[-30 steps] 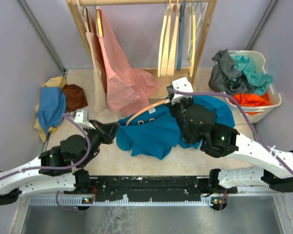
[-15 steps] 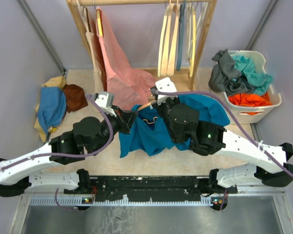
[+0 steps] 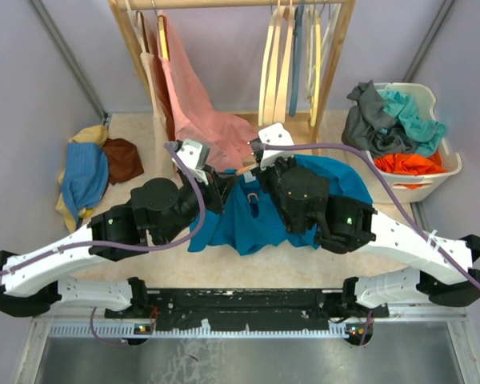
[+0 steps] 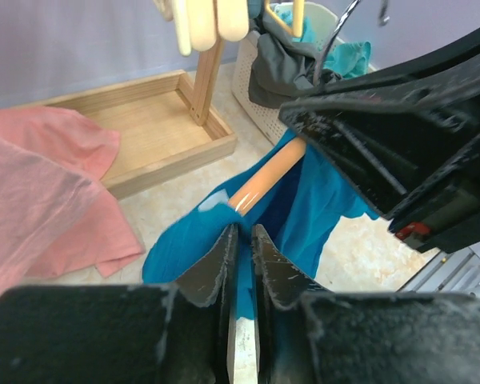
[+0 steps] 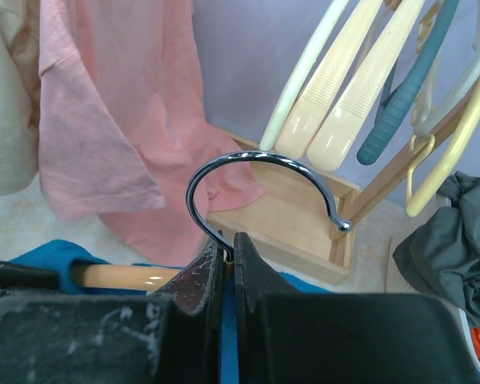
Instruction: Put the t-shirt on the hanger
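L gripper (image 4: 242, 232) moved in, at t-shirt (image 4: 324, 204) by hanger (image 4: 268, 172); pink garment (image 4: 40, 200) behind.

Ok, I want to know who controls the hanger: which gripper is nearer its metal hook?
Right. The right gripper is shut on the hanger at the foot of its hook. The left gripper is off along the hanger's arm, at the t-shirt.

table (image 3: 224, 266) carries cloth pile (image 3: 86, 174), basket (image 3: 420, 184)

Left hand (image 4: 242, 234) and right hand (image 5: 227, 240) close together — right clamped tight, left just opening.
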Controlling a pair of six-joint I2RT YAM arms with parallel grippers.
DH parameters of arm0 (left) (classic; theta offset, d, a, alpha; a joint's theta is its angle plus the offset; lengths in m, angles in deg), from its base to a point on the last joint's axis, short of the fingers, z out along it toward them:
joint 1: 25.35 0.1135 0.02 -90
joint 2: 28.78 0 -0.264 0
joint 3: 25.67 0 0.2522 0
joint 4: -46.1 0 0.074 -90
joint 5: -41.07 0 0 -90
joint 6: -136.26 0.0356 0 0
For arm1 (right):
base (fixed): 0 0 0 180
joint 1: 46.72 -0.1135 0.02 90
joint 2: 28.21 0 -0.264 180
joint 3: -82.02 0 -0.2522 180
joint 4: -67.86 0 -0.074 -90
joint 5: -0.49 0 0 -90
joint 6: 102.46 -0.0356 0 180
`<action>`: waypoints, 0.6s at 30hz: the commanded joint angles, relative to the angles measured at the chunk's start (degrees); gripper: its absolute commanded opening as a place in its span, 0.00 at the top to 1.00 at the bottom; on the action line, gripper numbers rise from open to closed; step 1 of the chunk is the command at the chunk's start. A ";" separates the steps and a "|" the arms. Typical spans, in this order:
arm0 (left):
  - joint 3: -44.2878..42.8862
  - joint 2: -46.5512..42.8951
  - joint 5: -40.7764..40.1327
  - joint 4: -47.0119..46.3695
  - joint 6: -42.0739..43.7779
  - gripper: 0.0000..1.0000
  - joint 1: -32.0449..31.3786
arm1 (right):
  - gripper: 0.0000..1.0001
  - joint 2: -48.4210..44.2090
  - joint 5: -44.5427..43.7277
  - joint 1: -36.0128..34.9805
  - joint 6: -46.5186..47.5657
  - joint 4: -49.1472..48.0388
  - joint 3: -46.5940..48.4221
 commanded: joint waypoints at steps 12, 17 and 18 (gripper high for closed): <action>-6.87 0.33 6.82 8.15 6.74 0.69 1.07 | 1.00 -4.13 8.52 -0.56 -8.43 6.82 4.85; -7.07 -4.96 4.43 13.14 0.75 0.67 1.06 | 1.00 -5.93 6.97 -0.56 -8.97 7.91 2.16; -6.93 -5.58 3.63 14.71 -1.00 0.66 1.05 | 1.00 -6.35 6.46 -0.56 -9.02 7.70 1.24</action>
